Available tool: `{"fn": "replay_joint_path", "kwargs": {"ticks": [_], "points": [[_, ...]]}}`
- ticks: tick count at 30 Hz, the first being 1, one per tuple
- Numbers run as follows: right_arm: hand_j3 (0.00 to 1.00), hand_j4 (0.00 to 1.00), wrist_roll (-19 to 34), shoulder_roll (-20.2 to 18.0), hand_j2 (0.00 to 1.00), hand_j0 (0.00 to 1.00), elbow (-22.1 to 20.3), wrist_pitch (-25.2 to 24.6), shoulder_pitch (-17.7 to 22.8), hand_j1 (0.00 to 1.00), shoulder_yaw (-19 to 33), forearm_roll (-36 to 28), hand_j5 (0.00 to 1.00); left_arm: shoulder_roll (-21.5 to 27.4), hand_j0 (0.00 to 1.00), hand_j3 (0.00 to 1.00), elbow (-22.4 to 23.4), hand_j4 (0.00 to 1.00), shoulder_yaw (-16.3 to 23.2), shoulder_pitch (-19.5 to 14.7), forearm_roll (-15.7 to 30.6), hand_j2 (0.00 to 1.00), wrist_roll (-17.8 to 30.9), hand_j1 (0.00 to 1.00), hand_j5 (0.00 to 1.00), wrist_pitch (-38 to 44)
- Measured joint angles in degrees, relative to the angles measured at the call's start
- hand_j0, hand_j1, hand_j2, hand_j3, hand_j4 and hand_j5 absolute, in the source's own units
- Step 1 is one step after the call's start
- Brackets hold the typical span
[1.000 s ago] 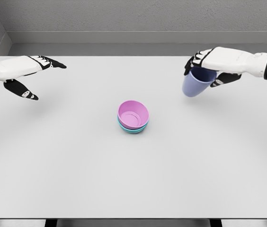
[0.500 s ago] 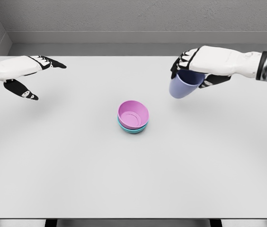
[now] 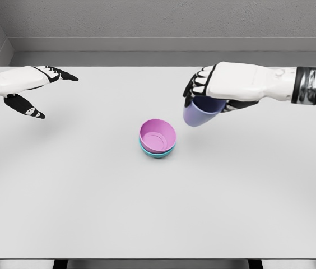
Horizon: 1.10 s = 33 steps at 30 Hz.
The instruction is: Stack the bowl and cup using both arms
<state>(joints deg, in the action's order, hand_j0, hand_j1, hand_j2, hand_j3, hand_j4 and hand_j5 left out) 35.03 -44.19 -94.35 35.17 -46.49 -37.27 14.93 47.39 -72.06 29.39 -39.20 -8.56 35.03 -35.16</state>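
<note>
The right hand [image 3: 211, 89] is holding a lavender cup [image 3: 199, 112] in the air, its fingers [image 3: 194, 88] curled over the rim from above while the cup's body is hanging below, tilted with its base leaning to the left. It is hovering up and to the right of the stack: a pink bowl [image 3: 158, 135] nested in a teal bowl [image 3: 157, 153] near the middle of the white bench [image 3: 91, 190]. Cup and bowls are apart, nothing touching.

The step in hand looks to be carrying the cup over the pink bowl. To do it well, the hand should be centring the cup above the bowl's hollow, levelling it so the base is facing down, then lowering gently and letting go only once the base is resting inside. A tilted drop could be tipping the cup or nudging the stack sideways.

The left hand [image 3: 32, 89] is hovering at the far left with fingers spread, holding nothing.
</note>
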Motion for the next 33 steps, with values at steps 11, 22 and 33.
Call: {"fn": "replay_joint_path", "kwargs": {"ticks": [11,22,33], "points": [[0.49,0.49,0.03,0.65,0.49,0.49,-1.28,0.0,-0.97,0.49,-1.81,0.05,0.49,0.01,1.0,1.0,0.03,1.0,-0.01,0.0,0.0,1.0,0.0,1.0,1.0,0.0],[0.49,0.49,0.02,2.72,0.49,0.49,-2.6,-0.01,-2.99,0.49,-4.68,0.11,0.49,0.09,1.0,1.0,0.09,1.0,-0.03,0.0,0.0,1.0,0.0,1.0,1.0,0.0],[0.49,0.49,0.04,5.65,0.49,0.49,-2.7,-0.02,-3.78,0.49,-6.65,0.17,0.49,0.15,1.0,1.0,0.09,1.0,-0.07,0.0,0.0,1.0,0.0,1.0,1.0,0.0]]}}
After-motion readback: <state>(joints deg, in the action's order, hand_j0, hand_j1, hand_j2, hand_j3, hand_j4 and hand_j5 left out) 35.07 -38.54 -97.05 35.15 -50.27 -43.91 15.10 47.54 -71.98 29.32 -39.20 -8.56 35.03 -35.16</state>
